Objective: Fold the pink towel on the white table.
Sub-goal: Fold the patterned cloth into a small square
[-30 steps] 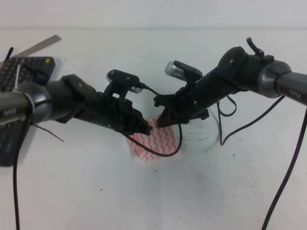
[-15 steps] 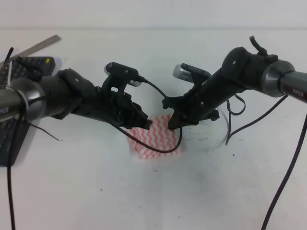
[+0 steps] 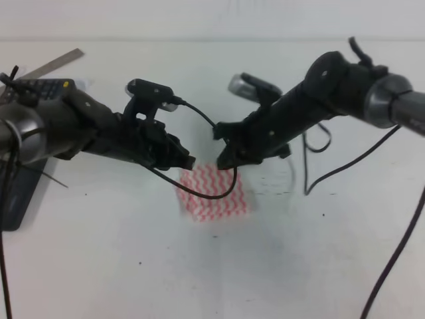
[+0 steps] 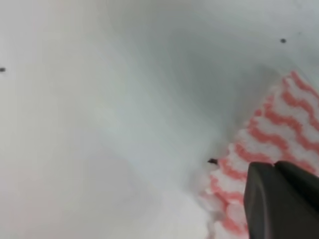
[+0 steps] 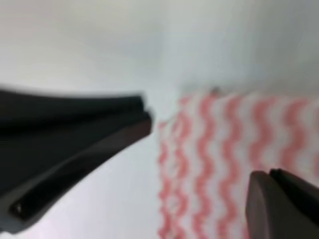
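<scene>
left claw (image 3: 186, 161) and right claw (image 3: 222, 159) poised at far edge of folded pink towel (image 3: 212, 194) on white table (image 3: 199, 266). right spread wide, empty; left's opening impossible to tell.

Both wrist views are blurred on my screen; the pink towel (image 4: 271, 137) runs off at 4 o'clock, partly behind my left end effector (image 4: 281, 199).
</scene>
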`<action>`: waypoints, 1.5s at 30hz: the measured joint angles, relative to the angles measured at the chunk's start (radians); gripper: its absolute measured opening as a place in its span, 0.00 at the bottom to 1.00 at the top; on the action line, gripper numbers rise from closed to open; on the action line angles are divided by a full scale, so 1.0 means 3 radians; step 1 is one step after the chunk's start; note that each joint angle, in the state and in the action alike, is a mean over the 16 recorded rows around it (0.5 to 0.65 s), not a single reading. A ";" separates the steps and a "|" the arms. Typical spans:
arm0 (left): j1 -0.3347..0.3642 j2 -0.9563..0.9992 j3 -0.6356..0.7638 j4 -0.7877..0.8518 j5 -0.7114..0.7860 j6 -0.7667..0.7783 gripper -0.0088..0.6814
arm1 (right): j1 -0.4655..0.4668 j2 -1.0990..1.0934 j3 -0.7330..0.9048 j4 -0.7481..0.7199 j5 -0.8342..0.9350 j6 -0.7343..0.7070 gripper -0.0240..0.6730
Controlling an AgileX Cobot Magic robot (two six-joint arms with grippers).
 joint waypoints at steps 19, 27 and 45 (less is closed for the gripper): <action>0.0061 -0.0002 -0.0001 -0.0019 0.0157 -0.0001 0.01 | 0.0036 0.0098 -0.0009 -0.0271 -0.0140 0.0239 0.01; 0.0038 -0.0004 0.0000 -0.0087 0.0247 0.0030 0.01 | -0.0015 0.0045 -0.0011 -0.0313 -0.0071 0.0288 0.01; -0.0307 0.0215 0.0006 -0.0328 0.0327 0.0254 0.01 | -0.0193 -0.0354 -0.0004 -0.0552 0.0064 0.0381 0.01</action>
